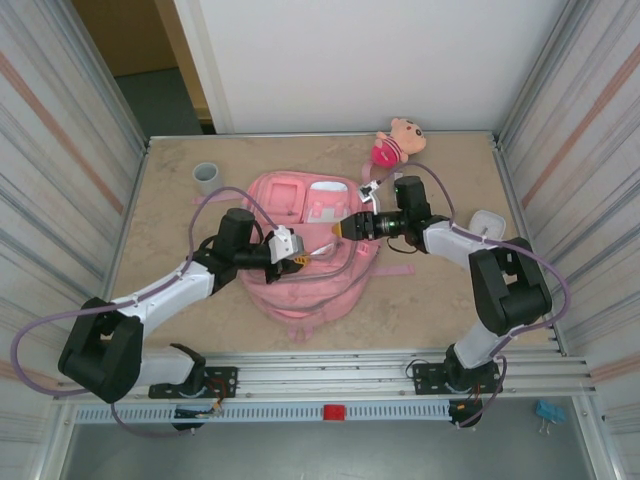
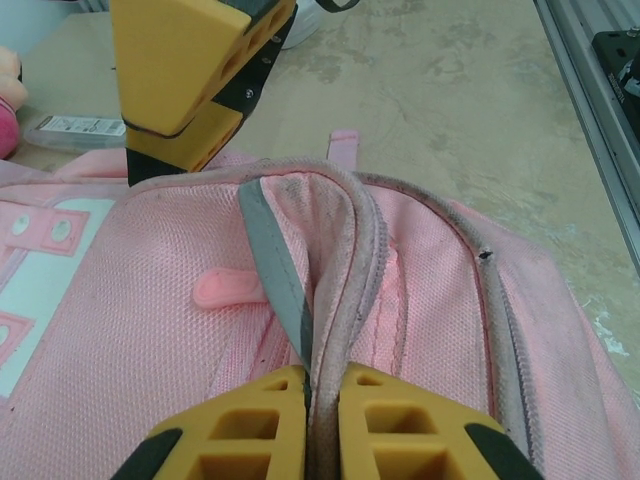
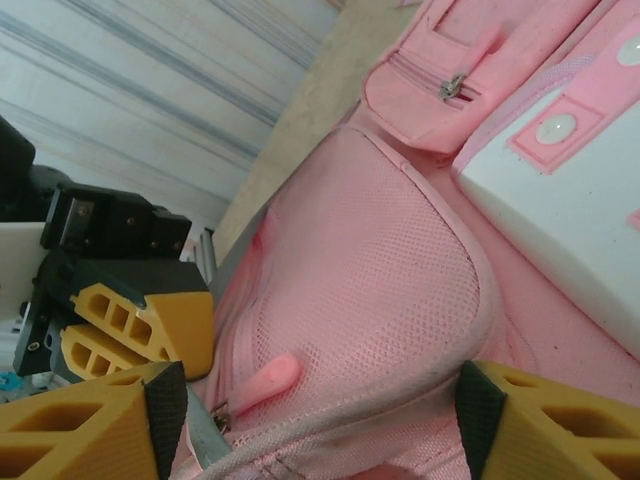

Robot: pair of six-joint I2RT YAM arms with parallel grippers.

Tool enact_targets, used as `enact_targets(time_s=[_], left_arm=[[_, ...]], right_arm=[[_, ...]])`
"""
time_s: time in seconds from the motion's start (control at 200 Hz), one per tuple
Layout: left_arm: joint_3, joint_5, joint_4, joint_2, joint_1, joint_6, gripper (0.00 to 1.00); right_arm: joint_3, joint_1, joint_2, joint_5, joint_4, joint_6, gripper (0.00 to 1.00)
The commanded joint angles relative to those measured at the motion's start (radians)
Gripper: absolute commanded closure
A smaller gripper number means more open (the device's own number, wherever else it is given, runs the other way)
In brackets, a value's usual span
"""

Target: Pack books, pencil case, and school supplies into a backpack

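The pink backpack (image 1: 300, 290) lies flat in the middle of the table. My left gripper (image 1: 300, 262) is at its middle, shut on the backpack's rim: in the left wrist view the left gripper (image 2: 322, 385) pinches the piped edge and a grey strip (image 2: 270, 260). My right gripper (image 1: 333, 230) faces it from the right, close by. In the right wrist view the right gripper (image 3: 320, 430) stands open, its fingers on either side of the mesh panel (image 3: 370, 260) near a pink zip pull (image 3: 265, 385). The books, pencil case and school supplies are out of view.
A pink plush doll (image 1: 398, 142) sits at the back right, a grey cup (image 1: 206, 177) at the back left, a white rounded box (image 1: 487, 220) at the right. A flat clear labelled packet (image 2: 75, 130) lies just beyond the backpack. Striped curtains close in both sides.
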Motion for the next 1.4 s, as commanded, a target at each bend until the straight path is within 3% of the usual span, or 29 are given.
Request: enact_targets(time_s=[0.0,0.09,0.2,0.276,0.396,0.486,0.606,0.792,0.937,1.047,1.398], left_arm=[[0.020,-0.036,0.086,-0.041,0.002,-0.028,0.88],[0.018,-0.075,0.090,-0.042,0.003,-0.022,0.87],[0.019,-0.081,0.085,-0.040,0.003,-0.019,0.87],[0.023,-0.079,0.079,-0.040,0.004,-0.018,0.87],[0.024,-0.070,0.076,-0.045,0.003,-0.017,0.87],[0.025,-0.056,0.076,-0.051,0.003,-0.019,0.87],[0.022,-0.044,0.080,-0.057,0.002,-0.023,0.87],[0.021,-0.061,0.091,-0.057,0.003,-0.037,0.88],[0.023,-0.062,0.093,-0.051,-0.001,-0.037,0.88],[0.024,-0.063,0.096,-0.050,-0.005,-0.037,0.88],[0.026,-0.108,0.103,-0.033,-0.018,-0.033,0.88]], right_arm=[[-0.032,0.019,-0.039,-0.115,-0.038,-0.028,0.31],[-0.077,0.031,-0.107,-0.149,-0.076,-0.027,0.37],[-0.111,0.059,-0.198,-0.196,-0.115,-0.019,0.54],[-0.112,0.072,-0.247,-0.216,-0.164,-0.029,0.57],[-0.123,0.057,-0.313,-0.150,-0.224,-0.055,0.56],[-0.116,0.021,-0.327,-0.019,-0.281,-0.071,0.42],[-0.100,0.015,-0.308,0.111,-0.281,-0.057,0.36],[-0.084,0.088,-0.276,0.104,-0.239,-0.032,0.37],[-0.130,0.120,-0.286,0.066,-0.115,0.079,0.43],[-0.127,0.156,-0.285,0.131,-0.141,0.107,0.44],[-0.155,0.242,-0.361,0.190,-0.090,0.202,0.80]])
